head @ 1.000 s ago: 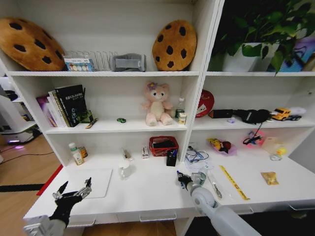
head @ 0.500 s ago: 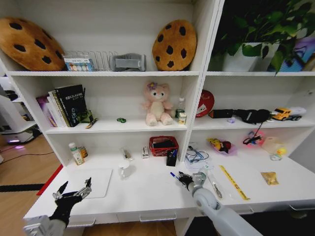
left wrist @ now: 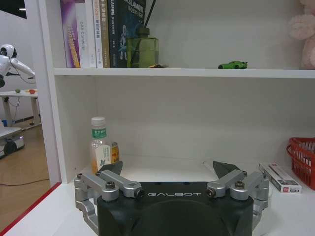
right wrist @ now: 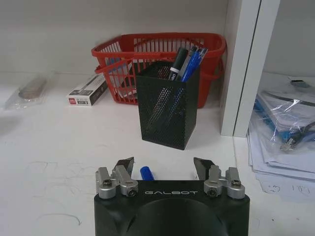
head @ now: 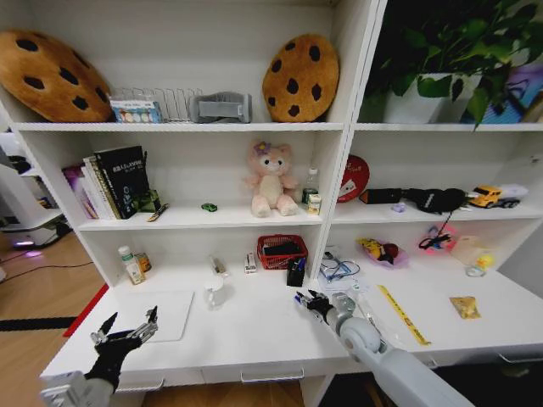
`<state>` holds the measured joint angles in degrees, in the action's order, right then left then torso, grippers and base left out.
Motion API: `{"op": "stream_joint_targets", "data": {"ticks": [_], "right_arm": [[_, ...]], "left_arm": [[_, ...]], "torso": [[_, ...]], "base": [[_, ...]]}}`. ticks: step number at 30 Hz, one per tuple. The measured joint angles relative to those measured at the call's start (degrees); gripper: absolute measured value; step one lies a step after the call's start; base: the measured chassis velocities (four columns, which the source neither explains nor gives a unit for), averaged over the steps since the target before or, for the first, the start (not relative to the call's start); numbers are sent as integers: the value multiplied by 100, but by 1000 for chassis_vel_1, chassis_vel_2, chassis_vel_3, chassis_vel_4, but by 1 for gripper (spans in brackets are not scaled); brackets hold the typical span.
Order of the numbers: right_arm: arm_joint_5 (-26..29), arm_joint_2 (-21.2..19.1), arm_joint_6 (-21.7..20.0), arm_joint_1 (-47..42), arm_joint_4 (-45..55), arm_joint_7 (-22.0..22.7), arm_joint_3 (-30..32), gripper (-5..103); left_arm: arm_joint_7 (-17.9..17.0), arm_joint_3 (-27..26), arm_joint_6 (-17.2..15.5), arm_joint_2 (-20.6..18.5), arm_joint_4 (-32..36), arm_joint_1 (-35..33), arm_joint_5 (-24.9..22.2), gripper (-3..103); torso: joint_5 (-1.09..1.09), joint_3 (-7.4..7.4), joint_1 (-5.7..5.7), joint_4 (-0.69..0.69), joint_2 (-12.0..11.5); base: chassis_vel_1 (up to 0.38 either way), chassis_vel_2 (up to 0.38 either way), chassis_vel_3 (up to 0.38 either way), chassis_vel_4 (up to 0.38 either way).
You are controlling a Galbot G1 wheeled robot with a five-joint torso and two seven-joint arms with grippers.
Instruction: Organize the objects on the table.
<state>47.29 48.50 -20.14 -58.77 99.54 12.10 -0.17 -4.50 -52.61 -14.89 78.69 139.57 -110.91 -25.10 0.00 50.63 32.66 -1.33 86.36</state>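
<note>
**On table, centre: blue pen in right hand**

Between the fingers of the right hand [right wrist: 165, 168], one blue pen [right wrist: 146, 172], gripped, low over the table [head: 254, 326]. Directly ahead: one black mesh pen holder [right wrist: 167, 111] with several pens, one red basket [right wrist: 147, 49] touching behind it, one small boxed item [right wrist: 87, 90] beside. Shelf upright to one side. Left hand [head: 127, 332] open, idle over one white mat [head: 170, 309] at the table's left end. One green toy car [left wrist: 233, 65] on the shelf above.

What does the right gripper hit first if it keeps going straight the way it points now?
Most likely the black mesh pen holder, standing straight ahead of the right gripper on the table, with the red basket behind it. A blue pen sits between the gripper's fingers, so its tip may touch first; depth is unclear.
</note>
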Motion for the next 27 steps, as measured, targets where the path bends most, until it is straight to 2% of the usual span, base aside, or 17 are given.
{"op": "stream_joint_targets", "data": {"ticks": [1, 2, 3, 8, 10, 11, 13, 14, 15, 16, 17, 19, 20, 22, 23, 25, 27], "right_arm": [[-71, -9, -6, 22, -65, -97, -40, 75], [-94, -11, -14, 39, -106, -160, -74, 75], [-116, -8, -15, 63, -154, -223, -117, 82], [-129, 33, -27, 139, -237, -273, -223, 91], [-116, 35, -43, 221, -271, -299, -342, 82], [-116, 35, -43, 221, -271, -299, -342, 82], [-108, 37, -56, 333, -352, -306, -454, 71], [-108, 37, -56, 333, -352, -306, -454, 71], [-98, 47, -65, 375, -392, -304, -484, 65], [-88, 54, -72, 392, -417, -293, -491, 60], [-88, 54, -72, 392, -417, -293, -491, 60], [-85, 73, -53, 385, -438, -191, -488, 49], [-85, 73, -53, 385, -438, -191, -488, 49], [-81, 81, -33, 330, -431, -152, -437, 38], [-81, 81, -33, 330, -431, -152, -437, 38], [-105, 86, 27, 273, -428, -142, -381, 27], [-108, 87, 32, 267, -428, -142, -373, 27]], "left_arm": [[0, 0, 0, 0, 0, 0, 0, 100], [0, 0, 0, 0, 0, 0, 0, 100], [0, 0, 0, 0, 0, 0, 0, 100], [0, 0, 0, 0, 0, 0, 0, 100], [0, 0, 0, 0, 0, 0, 0, 100], [0, 0, 0, 0, 0, 0, 0, 100], [0, 0, 0, 0, 0, 0, 0, 100], [0, 0, 0, 0, 0, 0, 0, 100], [0, 0, 0, 0, 0, 0, 0, 100], [0, 0, 0, 0, 0, 0, 0, 100], [0, 0, 0, 0, 0, 0, 0, 100], [0, 0, -1, 0, 0, 0, 0, 100], [0, 0, -1, 0, 0, 0, 0, 100], [1, 0, 0, 0, 0, 0, 0, 100], [1, 0, 0, 0, 0, 0, 0, 100], [0, 0, 0, 0, 0, 0, 0, 100], [0, 0, -1, 0, 0, 0, 0, 100]], "torso": [[0, 0, 0, 0, 0], [0, 0, 0, 0, 0], [0, 0, 0, 0, 0], [0, 0, 0, 0, 0], [0, 0, 0, 0, 0], [0, 0, 0, 0, 0], [0, 0, 0, 0, 0], [0, 0, 0, 0, 0], [0, 0, 0, 1, 0], [0, 0, 0, 0, 0], [0, 0, 0, 0, 0], [-1, 0, 0, 0, 0], [-1, 0, 0, 0, 0], [0, 0, 0, 0, 0], [0, 0, 0, 0, 0], [0, 0, 0, 0, 0], [0, 0, 0, 0, 0]], "base": [[0, 0, 0, 0], [0, 0, 0, 0], [0, 0, 0, 0], [0, 0, 0, 0], [0, 0, 0, 0], [0, 0, 0, 0], [0, 0, 0, 0], [0, 0, 0, 0], [0, 0, 0, 0], [0, 0, 0, 0], [0, 0, 0, 0], [0, 0, 0, 0], [0, 0, 0, 0], [0, 0, 0, 0], [0, 0, 0, 0], [0, 0, 0, 0], [0, 0, 0, 0]]}}
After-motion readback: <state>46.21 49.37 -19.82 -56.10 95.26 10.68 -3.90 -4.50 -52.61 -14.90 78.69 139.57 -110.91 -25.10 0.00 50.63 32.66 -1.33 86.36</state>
